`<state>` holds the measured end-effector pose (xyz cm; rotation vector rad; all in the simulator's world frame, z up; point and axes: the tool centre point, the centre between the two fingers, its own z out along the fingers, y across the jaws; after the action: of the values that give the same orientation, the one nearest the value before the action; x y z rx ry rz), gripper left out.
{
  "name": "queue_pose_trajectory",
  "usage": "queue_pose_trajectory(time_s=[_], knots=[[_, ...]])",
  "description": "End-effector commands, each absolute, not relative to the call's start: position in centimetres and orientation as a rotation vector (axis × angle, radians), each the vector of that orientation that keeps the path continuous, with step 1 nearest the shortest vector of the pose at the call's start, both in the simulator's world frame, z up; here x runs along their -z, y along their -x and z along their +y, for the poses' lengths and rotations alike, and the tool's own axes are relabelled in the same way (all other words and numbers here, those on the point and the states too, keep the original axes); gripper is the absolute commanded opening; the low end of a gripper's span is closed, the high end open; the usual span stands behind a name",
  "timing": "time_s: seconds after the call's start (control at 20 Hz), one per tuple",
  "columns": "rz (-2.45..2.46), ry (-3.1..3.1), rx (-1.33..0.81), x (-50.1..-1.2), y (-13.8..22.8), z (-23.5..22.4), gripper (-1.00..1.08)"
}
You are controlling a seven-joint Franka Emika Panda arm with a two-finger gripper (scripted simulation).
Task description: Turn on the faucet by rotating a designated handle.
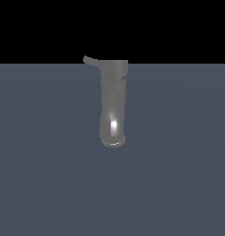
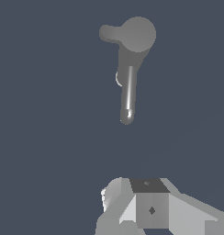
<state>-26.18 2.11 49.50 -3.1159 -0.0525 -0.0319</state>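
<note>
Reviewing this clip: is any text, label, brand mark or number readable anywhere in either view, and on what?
None: no words, numbers, labels or brand marks are readable in either view.
The faucet is plain glossy grey with only a bright highlight.
The handle carries no marking.
The claw shows only a small dark diamond-shaped mark on one face, not a character.
The floor is unmarked blue-grey.

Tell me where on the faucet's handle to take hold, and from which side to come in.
Grip the handle near its small rounded tip, the end farthest from the faucet, where a push probably turns it most easily. It juts sideways from the wide end toward the exterior view's left, thin and free-standing. Come from that open side. The claw is well short of it; its fingertips cannot be made out.
</note>
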Motion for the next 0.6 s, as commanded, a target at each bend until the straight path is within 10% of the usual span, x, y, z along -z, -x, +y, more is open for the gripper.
queue_pose_trajectory(time_s=[0.0, 0.55], knots=[[-0.053, 3.116, 0.032, -49.5, 26.2, 2.1, -1.00], [0.056, 3.116, 0.030, -48.6, 25.4, 3.3, -1.00]])
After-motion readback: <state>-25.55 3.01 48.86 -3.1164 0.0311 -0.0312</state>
